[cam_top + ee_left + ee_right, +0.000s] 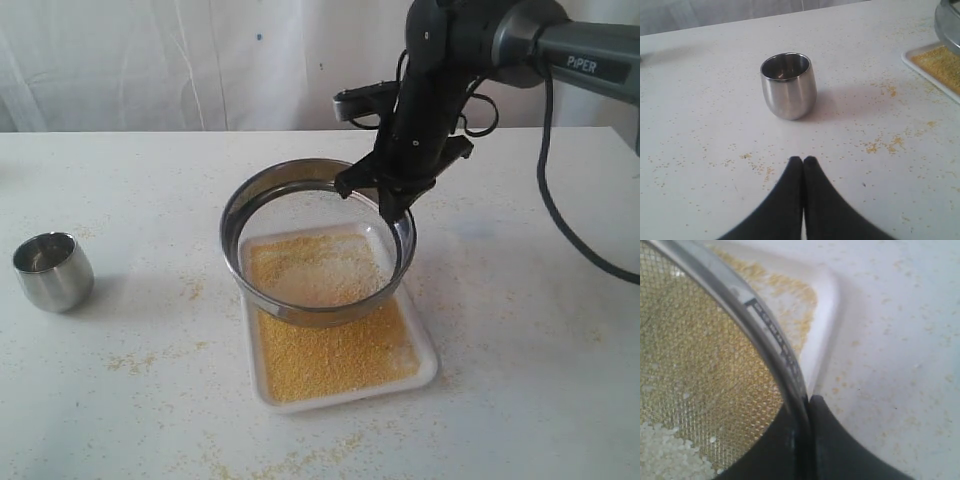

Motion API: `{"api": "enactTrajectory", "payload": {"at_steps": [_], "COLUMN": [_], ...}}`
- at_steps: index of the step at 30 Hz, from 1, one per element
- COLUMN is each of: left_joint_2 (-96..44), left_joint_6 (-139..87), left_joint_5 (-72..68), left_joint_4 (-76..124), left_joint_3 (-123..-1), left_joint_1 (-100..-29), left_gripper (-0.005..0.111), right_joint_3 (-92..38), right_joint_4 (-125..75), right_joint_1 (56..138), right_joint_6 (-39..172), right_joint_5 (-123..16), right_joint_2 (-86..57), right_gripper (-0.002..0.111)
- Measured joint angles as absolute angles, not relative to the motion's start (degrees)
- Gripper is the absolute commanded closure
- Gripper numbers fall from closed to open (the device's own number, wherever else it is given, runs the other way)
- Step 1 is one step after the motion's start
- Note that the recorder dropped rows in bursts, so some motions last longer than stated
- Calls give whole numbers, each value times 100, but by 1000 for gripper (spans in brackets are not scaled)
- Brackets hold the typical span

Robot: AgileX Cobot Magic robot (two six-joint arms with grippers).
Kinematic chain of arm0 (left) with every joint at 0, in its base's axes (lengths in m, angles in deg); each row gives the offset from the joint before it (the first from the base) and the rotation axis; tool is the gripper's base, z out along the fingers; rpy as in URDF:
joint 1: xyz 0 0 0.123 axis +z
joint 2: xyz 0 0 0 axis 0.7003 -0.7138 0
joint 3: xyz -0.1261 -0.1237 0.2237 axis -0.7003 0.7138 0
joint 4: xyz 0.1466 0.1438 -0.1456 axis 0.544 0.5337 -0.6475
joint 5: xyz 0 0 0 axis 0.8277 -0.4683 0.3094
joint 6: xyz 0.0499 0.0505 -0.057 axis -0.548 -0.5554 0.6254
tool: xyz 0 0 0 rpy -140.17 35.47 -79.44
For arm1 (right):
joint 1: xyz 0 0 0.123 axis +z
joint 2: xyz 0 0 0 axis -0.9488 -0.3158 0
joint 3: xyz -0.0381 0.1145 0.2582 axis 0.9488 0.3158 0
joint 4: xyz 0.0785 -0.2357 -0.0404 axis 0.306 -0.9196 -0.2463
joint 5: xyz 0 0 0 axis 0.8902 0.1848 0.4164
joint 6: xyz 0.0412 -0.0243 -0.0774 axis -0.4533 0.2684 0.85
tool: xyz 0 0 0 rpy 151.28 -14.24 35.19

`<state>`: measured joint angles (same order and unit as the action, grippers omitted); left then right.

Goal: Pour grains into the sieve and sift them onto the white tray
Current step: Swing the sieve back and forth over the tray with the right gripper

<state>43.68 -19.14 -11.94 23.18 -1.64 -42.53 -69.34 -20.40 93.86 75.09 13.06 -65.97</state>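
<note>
Over the white tray (428,358), exterior view: the right gripper (395,205) holds the sieve (300,312) tilted, with yellow grains (330,362) beneath.

Left wrist view: the left gripper (802,161) is closed and empty, near the steel cup (788,85).

Right wrist view: the pads (840,445) pinch the sieve rim.

Recommendation: short, level shakes, kept inside the tray's rim.

Right gripper (392,208) is clamping the sieve (240,205) rim, so the sieve and the white tray (430,362) under it are blocking everything below and inward of it. The table (520,300) outward of it is lying open. Left gripper (802,161), fingers pressed together, is facing the steel cup (788,86) straight ahead, apart from it. Open table is running past the cup on both sides.
</note>
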Motion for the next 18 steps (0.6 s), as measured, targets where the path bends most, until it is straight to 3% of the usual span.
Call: {"api": "enactTrajectory", "payload": {"at_steps": [5,10,15,18], "left_joint_2": [4368,4368,4368,4368], "left_joint_6": [-1914,-1914,-1914,-1914], "left_joint_5": [-1194,-1194,-1194,-1194], "left_joint_4": [2318,2318,2318,2318], "left_joint_3": [-164,-164,-164,-164], "left_joint_1": [-4253,-4253,-4253,-4253], "left_gripper": [107,107,107,107], "right_joint_3": [-6934,-6926,-6926,-6926], "right_joint_4": [-1379,-1978,-1500,-2047], "right_joint_1": [9413,9483,9432,9506], "right_joint_6": [8911,7482,8766,7596], "right_joint_5": [1597,1121,1494,1233], "right_joint_2": [-6597,-6597,-6587,-6587], "right_gripper": [108,108,108,108]}}
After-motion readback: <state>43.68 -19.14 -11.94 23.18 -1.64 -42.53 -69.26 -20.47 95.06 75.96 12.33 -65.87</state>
